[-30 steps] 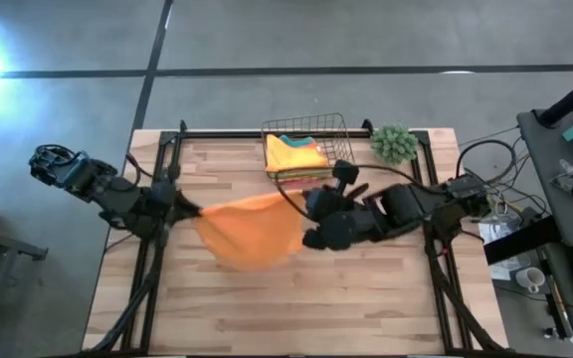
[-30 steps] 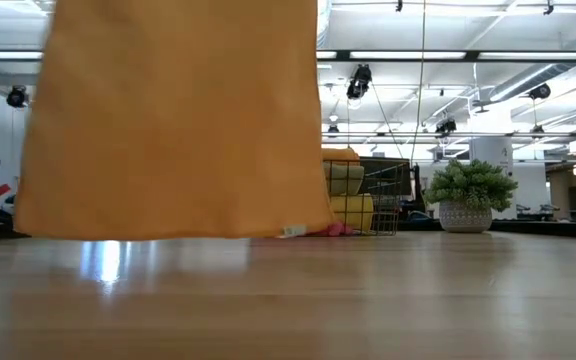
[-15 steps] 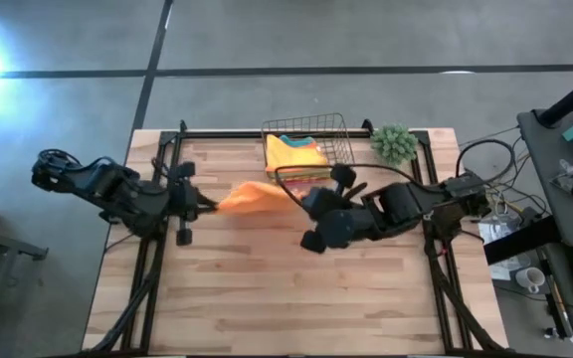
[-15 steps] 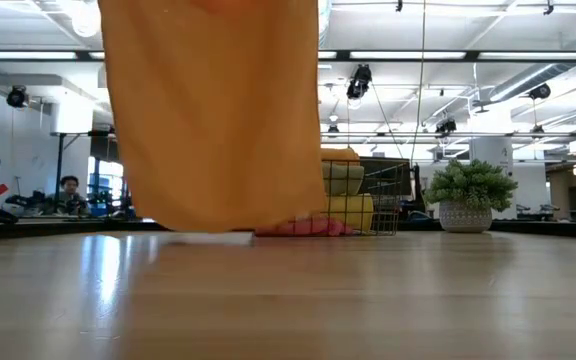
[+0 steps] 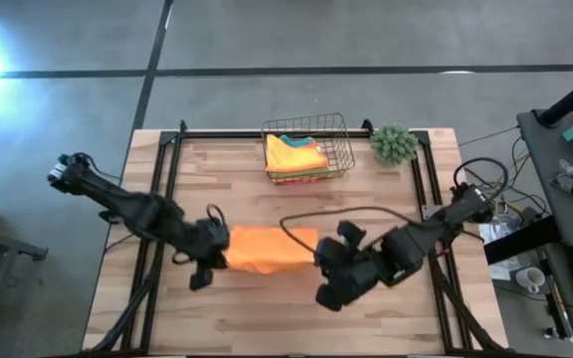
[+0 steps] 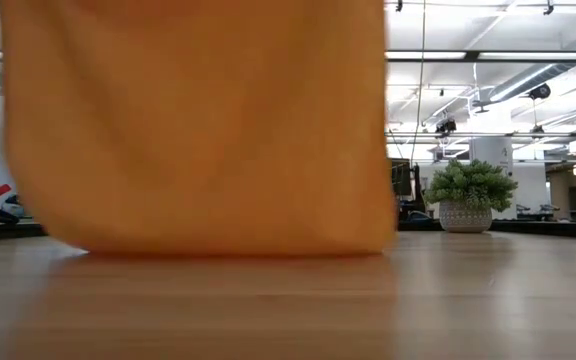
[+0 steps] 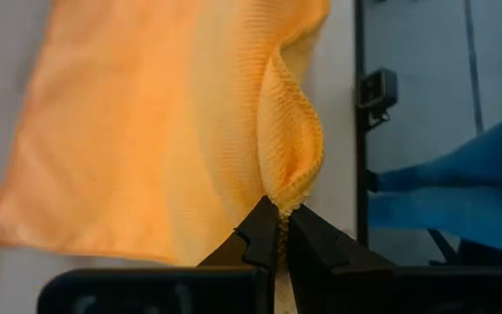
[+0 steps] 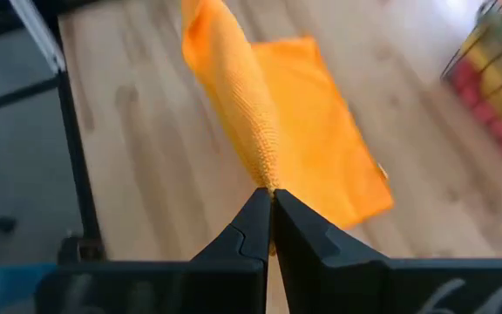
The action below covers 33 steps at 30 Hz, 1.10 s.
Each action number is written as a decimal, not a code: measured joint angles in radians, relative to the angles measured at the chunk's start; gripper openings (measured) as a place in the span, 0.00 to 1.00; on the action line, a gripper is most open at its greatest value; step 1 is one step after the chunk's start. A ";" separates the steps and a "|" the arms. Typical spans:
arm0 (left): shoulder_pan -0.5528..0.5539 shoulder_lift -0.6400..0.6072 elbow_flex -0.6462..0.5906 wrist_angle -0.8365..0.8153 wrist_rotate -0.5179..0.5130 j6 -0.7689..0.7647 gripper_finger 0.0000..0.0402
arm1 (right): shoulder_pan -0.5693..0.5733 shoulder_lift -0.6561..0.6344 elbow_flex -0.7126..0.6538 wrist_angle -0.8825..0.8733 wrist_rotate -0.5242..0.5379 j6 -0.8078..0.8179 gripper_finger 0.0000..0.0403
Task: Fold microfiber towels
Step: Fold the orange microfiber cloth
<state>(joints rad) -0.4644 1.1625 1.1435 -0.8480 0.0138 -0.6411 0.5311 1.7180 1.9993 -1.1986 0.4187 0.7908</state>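
**Operator:** Orange towel (image 5: 265,249) is what I have in both grippers, stretched between them over the middle of the table (image 5: 267,318), a little toward the near edge. The left gripper (image 5: 214,251) is at its 9 o'clock edge and the right gripper (image 5: 328,261) at its 3 o'clock edge.

**Observer:** How are the jaws set?

**Operator:** Both are pinched nearly closed. On my left wrist camera the two fingers meet on a puckered fold of the orange towel (image 7: 181,131). On the right wrist camera it is the same: the tips meet on a raised ridge of the towel (image 8: 260,139), and the rest of the cloth slopes down to lie on the wood.

**Observer:** Is it off the table?

**Operator:** Partly. From the table-level camera the towel (image 6: 193,125) hangs as a broad sheet whose bottom edge reaches the tabletop.

**Observer:** And the other towels?

**Operator:** I see a stack (image 5: 294,155) in the wire basket (image 5: 338,139) at 12 o'clock on the table, yellow on top with teal and pink edges showing. A small potted plant (image 5: 394,144) sits just beside the basket, at about 1 o'clock.
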 joint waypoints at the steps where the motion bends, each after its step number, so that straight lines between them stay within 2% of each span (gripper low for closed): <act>1: -0.017 0.025 0.000 0.023 0.004 -0.019 0.00 | 0.015 0.000 -0.019 0.002 0.000 0.021 0.02; 7: -0.112 0.202 0.000 0.137 0.005 -0.139 0.00 | 0.100 0.000 -0.149 0.036 -0.010 0.128 0.02; 13: -0.175 0.355 0.001 0.260 0.006 -0.264 0.00 | 0.155 0.002 -0.320 0.231 -0.010 0.188 0.02; 17: -0.202 0.412 0.002 0.328 0.003 -0.318 0.00 | 0.171 0.003 -0.390 0.302 -0.013 0.207 0.02; 24: -0.197 0.387 0.006 0.223 -0.074 -0.323 0.00 | 0.128 0.003 -0.431 0.298 -0.008 0.168 0.02; 33: -0.123 0.318 0.010 -0.033 -0.179 -0.294 0.00 | -0.020 0.003 -0.521 0.301 -0.049 0.111 0.02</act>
<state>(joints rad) -0.5871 1.4808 1.1534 -0.8815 -0.1654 -0.9350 0.5108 1.7206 1.4779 -0.8971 0.3695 0.9014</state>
